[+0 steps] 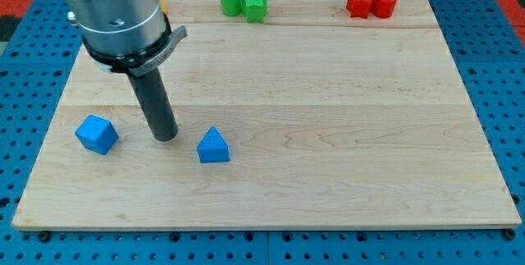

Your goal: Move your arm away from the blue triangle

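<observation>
Camera view: my tip (166,136) sat between two blue blocks.
The blue triangle (213,146) lay just right of it, blue cube (97,134) left, on the desk (328,117); no pincer showed.

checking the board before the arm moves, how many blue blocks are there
2. A blue cube sits near the view's left edge, and a blue triangle lies right of my tip, which stands between them. The arm may hide others.
</observation>
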